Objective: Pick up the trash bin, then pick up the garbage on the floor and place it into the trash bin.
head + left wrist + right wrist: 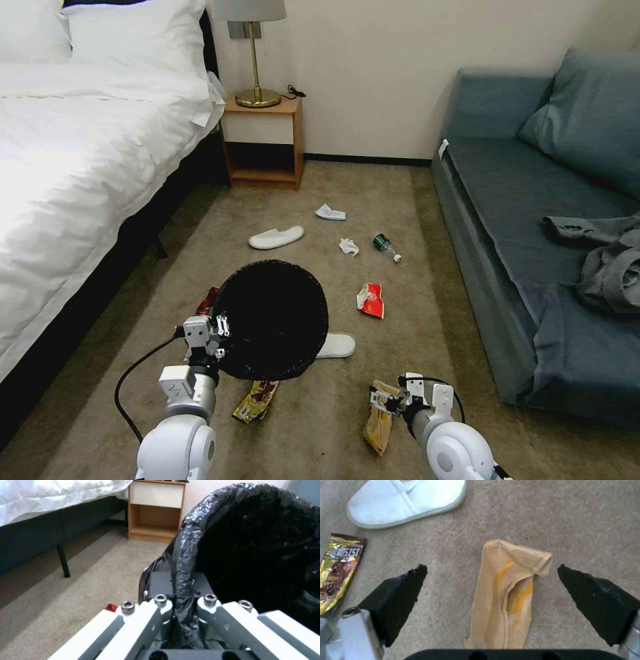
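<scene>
Lower centre of the head view: trash bin (pixel 273 320), black-lined, its rim clamped in the left tool (pixel 217 328), held above the carpet (pixel 400 200). Lower right: right tool (pixel 385 400) spread wide, straddling a tan paper bag (pixel 506 592). White slipper (pixel 405 501) and gold snack packet (pixel 338 567) nearby.

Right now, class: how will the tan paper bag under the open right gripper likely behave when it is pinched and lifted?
The tan paper bag lies flat and creased, so it is probably light and floppy. Between the right gripper pads it may crumple, with its free end drooping.
</scene>
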Controlling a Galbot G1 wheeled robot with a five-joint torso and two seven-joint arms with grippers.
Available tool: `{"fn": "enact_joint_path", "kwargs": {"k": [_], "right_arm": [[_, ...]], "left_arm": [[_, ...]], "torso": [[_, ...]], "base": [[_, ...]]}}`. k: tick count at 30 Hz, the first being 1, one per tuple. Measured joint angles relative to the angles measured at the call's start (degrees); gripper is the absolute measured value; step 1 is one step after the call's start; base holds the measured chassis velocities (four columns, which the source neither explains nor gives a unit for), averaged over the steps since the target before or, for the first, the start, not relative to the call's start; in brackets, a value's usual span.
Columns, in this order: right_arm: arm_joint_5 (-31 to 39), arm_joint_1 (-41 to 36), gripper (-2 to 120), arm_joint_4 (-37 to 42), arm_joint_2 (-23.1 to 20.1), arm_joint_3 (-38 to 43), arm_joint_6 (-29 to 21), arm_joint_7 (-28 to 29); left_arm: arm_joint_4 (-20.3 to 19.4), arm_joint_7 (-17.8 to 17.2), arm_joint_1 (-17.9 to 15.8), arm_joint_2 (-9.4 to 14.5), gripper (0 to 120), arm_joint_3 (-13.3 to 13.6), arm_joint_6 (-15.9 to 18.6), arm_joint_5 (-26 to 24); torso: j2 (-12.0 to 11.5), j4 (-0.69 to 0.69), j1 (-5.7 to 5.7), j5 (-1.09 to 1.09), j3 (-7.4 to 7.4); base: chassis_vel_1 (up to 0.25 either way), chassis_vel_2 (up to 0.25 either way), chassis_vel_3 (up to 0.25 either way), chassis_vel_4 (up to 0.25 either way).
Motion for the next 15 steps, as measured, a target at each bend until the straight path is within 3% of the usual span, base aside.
{"fn": "enact_joint_path", "kwargs": {"k": [15], "right_arm": [[-2.18,0.94,100,-4.92,5.21,-1.44,1.31,-1.25]], "left_arm": [[-0.74,-0.04,0.49,0.20,3,-0.07,0.03,-0.19]], "torso": [[0.00,0.00,0.00,0.00,0.00]], "base": [[0.000,0.000,0.000,0.000]]}}
